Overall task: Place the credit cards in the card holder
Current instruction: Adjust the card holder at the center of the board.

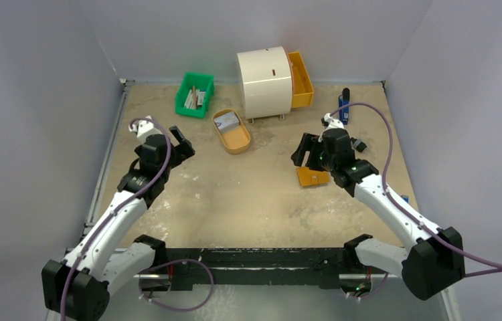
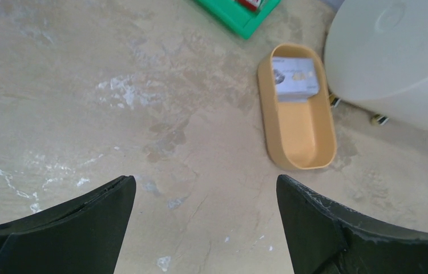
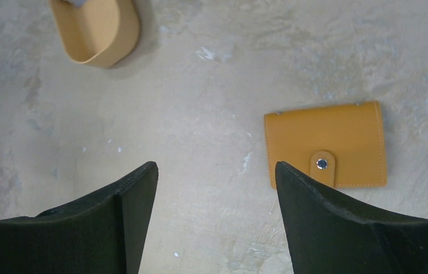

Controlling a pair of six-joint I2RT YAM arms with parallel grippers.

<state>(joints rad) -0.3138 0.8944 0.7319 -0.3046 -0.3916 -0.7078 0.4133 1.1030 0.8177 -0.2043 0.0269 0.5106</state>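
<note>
Right gripper, jaws spread and empty, hangs just beside the flat orange-tan leather card holder, snapped shut right of centre, likely to open it, while the open left gripper faces pale printed credit cards in the oval orange tray

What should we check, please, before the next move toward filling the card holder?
1. Card holder lying flat: ok.
2. Card holder open for cards: not ok, snap tab fastened.
3. Right gripper open and empty: ok.
4. Right gripper centred over card holder: not ok, holder off to one side.
5. Left gripper open and empty: ok.
6. Number of credit cards in the oval tray: cannot tell.
</note>
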